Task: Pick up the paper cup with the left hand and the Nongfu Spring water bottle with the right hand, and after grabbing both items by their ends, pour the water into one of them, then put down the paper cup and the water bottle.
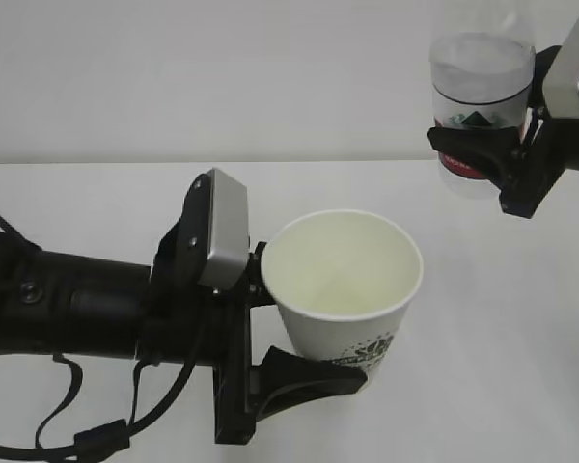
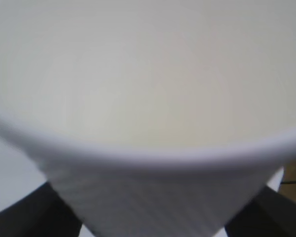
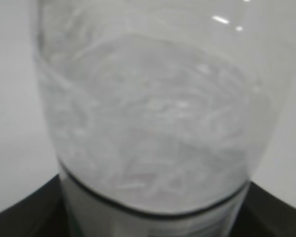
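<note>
The white paper cup (image 1: 340,333) with a green logo sits upright in the middle of the exterior view, its cream inside showing. My left gripper (image 1: 299,318) is shut on it, one black finger (image 1: 304,378) across the lower wall. In the left wrist view the cup (image 2: 148,98) fills the frame between my left gripper's (image 2: 150,219) dark fingers. Whether water lies in the cup I cannot tell. At the top right the Nongfu Spring water bottle (image 1: 482,72) hangs raised, my right gripper (image 1: 471,149) shut round its red-and-green label. The bottle (image 3: 153,113) holds water; its top is out of frame.
The white table (image 1: 502,338) spreads under both arms, with a pale wall behind it. My left arm's black cables (image 1: 68,424) loop down at the lower left. Nothing else stands on the tabletop in view.
</note>
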Action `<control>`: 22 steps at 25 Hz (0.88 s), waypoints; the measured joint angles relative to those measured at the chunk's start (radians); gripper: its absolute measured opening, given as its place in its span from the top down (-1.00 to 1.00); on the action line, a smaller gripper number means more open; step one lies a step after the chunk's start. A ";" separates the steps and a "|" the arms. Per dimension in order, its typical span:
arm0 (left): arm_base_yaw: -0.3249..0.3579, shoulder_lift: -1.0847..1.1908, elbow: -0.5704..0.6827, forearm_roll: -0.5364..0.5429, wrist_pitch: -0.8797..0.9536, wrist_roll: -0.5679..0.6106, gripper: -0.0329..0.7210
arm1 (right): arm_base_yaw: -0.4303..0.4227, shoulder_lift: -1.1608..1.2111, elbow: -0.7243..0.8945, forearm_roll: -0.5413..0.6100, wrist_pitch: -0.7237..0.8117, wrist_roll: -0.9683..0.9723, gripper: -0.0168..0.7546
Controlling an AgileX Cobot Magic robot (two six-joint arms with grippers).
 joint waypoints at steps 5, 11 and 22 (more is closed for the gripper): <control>-0.011 0.000 -0.073 -0.002 0.027 -0.004 -0.58 | 0.000 -0.015 0.000 -0.029 -0.014 0.000 -0.35; -0.011 0.000 -0.119 -0.008 0.037 -0.029 -0.58 | 0.000 -0.025 0.000 -0.041 -0.014 -0.022 -0.35; -0.028 0.000 -0.157 0.044 0.123 -0.147 -0.55 | 0.000 -0.025 0.000 -0.041 -0.020 -0.117 -0.35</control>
